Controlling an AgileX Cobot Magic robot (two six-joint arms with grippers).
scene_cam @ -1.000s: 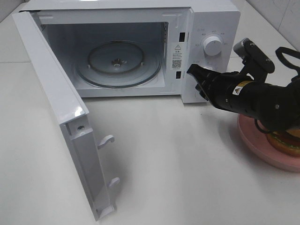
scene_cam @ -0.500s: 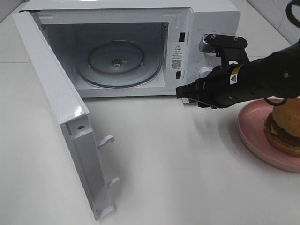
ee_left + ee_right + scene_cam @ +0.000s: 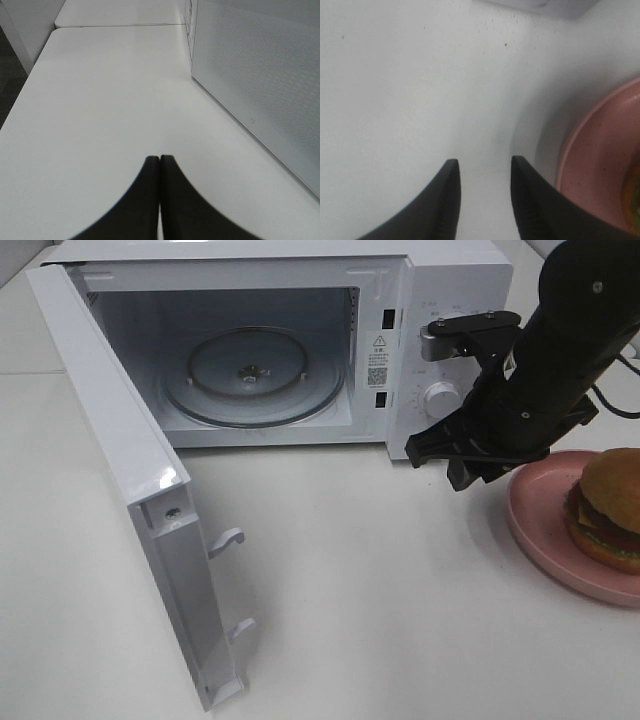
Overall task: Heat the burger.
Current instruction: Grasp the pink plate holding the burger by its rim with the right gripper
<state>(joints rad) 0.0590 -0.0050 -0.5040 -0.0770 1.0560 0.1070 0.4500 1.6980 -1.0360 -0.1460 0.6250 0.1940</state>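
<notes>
We found the right claw [image 3: 437, 462] spread and empty just beside the pink plate [image 3: 532, 530], with the burger [image 3: 607, 508] lying on that plate's far side from it.

The burger [image 3: 607, 502] and its pink plate [image 3: 545, 530] run off the side of the high view, so only part of each shows. The right arm [image 3: 560, 350] covers much of the knob panel on the microwave [image 3: 455, 280] — just 1 knob [image 3: 437, 397] shows. The words on the sticker [image 3: 379, 358] are too small to read. In the right wrist view the burger is only a blurry sliver at the picture's edge. The left gripper [image 3: 160, 159] runs out of its wrist picture — only its tips show.
</notes>
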